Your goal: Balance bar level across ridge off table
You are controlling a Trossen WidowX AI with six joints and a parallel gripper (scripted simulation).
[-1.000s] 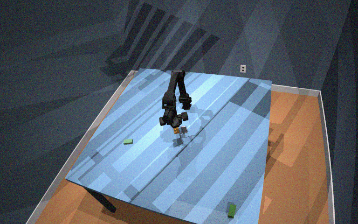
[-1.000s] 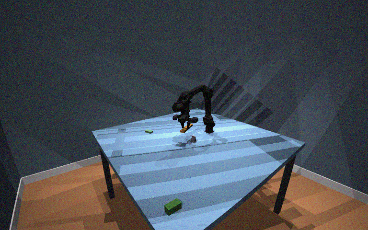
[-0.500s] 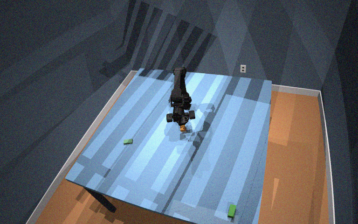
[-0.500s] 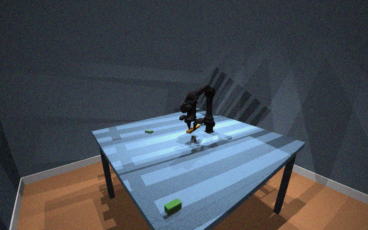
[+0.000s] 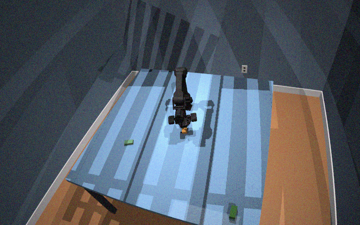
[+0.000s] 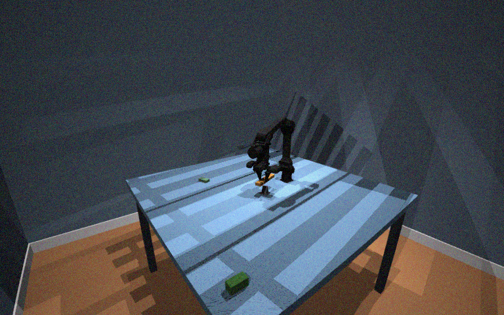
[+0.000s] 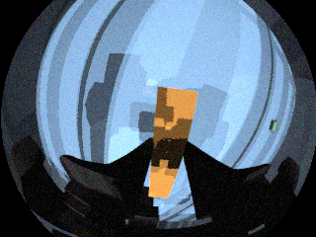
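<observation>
My gripper [image 5: 183, 126] [image 6: 264, 174] [image 7: 168, 143] is shut on the orange bar [image 5: 183, 130] [image 6: 264, 179] [image 7: 173, 133], gripping it near its middle. The bar hangs in the air just above the small dark ridge [image 6: 264, 189], which stands on the blue striped table [image 5: 159, 172] [image 6: 297, 230]. In the exterior view the bar looks slightly tilted, its near end lower, and there is a small gap between bar and ridge. In the wrist view the bar runs away from the fingers and covers most of the ridge below it.
A flat light green block [image 5: 129, 142] [image 6: 203, 179] lies to the left of the arm. A darker green block [image 5: 233, 211] [image 6: 236, 282] lies near the table's front edge. The arm's base stands at the back of the table.
</observation>
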